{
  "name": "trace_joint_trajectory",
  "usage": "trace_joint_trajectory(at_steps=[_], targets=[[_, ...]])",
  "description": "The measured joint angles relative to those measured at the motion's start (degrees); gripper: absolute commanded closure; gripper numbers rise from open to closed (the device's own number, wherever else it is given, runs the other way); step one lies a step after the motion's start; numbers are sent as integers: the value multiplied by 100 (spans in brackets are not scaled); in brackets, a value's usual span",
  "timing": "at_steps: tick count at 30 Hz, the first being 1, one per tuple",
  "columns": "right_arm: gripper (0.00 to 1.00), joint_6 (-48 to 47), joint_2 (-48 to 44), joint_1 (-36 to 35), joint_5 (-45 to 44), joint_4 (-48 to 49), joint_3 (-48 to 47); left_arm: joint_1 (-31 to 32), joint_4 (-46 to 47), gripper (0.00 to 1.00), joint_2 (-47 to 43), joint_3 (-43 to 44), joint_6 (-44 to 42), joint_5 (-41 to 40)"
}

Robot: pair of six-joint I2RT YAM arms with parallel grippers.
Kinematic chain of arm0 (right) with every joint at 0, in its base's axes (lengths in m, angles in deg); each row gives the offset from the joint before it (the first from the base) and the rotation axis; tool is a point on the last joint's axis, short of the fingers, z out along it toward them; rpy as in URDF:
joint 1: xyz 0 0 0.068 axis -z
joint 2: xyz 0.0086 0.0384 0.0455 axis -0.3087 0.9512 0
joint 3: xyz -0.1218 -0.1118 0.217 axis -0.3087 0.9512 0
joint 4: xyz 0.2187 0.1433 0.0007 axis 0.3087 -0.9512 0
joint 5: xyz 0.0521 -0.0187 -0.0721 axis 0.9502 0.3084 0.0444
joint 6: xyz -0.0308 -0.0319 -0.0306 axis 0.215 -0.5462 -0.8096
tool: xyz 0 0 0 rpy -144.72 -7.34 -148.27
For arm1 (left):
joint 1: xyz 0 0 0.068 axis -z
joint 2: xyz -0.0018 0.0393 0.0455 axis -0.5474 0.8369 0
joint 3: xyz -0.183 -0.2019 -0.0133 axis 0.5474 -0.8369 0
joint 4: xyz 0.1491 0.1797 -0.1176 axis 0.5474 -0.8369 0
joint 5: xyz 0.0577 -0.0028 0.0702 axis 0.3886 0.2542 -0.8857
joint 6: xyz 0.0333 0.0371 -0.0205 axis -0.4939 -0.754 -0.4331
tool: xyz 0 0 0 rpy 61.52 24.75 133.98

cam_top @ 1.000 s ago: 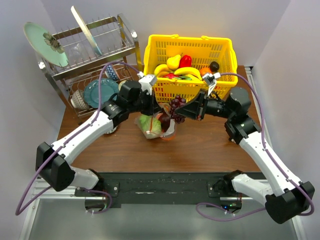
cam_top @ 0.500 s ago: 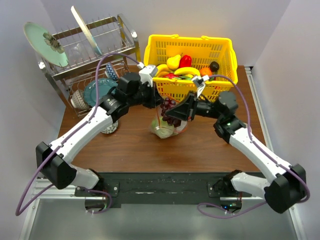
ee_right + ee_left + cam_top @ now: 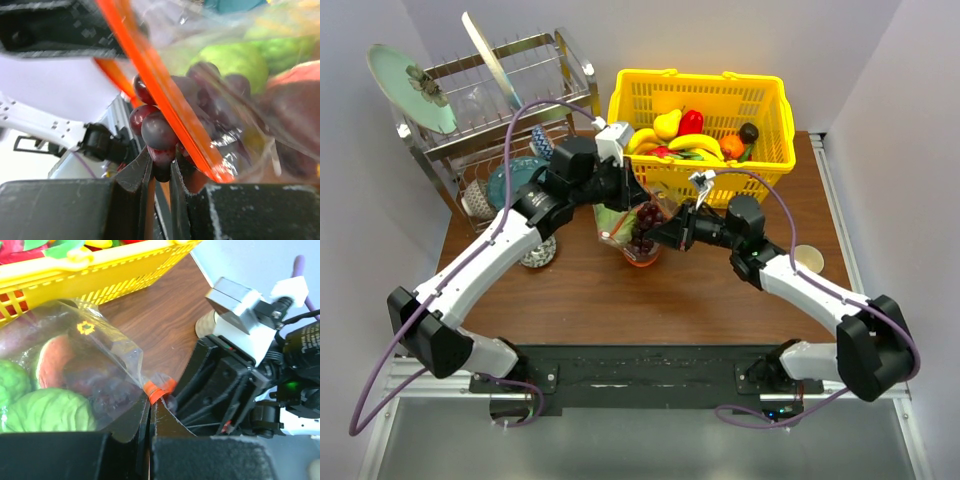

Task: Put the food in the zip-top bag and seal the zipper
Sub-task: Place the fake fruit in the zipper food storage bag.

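Zip-top bag (image 3: 107,347), just beside yellow basket (image 3: 775,165), is pinched at its zipper (image 3: 159,390) by left gripper (image 3: 150,415). Grape bunch (image 3: 156,131), pinched by right gripper (image 3: 160,172), is to be pushed well below the mouth before release.

From above and behind the arm bases we looked down on the whole surface (image 3: 700,290). Our wrist cameras peered past the left tool (image 3: 150,422) and right tool (image 3: 161,175), very near the zip-top bag (image 3: 100,365) that all three views shared.

Yellow lattice basket (image 3: 700,78) of toy fruit (image 3: 670,122) on wooden table (image 3: 700,300); steel dish rack (image 3: 510,110) with plates (image 3: 408,88) alongside
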Motion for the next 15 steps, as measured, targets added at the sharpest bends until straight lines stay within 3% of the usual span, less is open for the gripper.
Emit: trace_joint_trajectory(at_steps=[10, 11, 13, 15], targets=[[100, -385, 299, -428, -1152, -881, -822, -7, 275, 100, 2, -201, 293, 199], [96, -426, 326, -472, -1296, -994, -883, -11, 343, 100, 2, -236, 326, 212], [77, -518, 378, -584, -1676, -1209, -986, -20, 446, 100, 2, -317, 376, 249], [48, -570, 437, -654, -1947, -1316, -997, -22, 522, 100, 2, -409, 452, 282]])
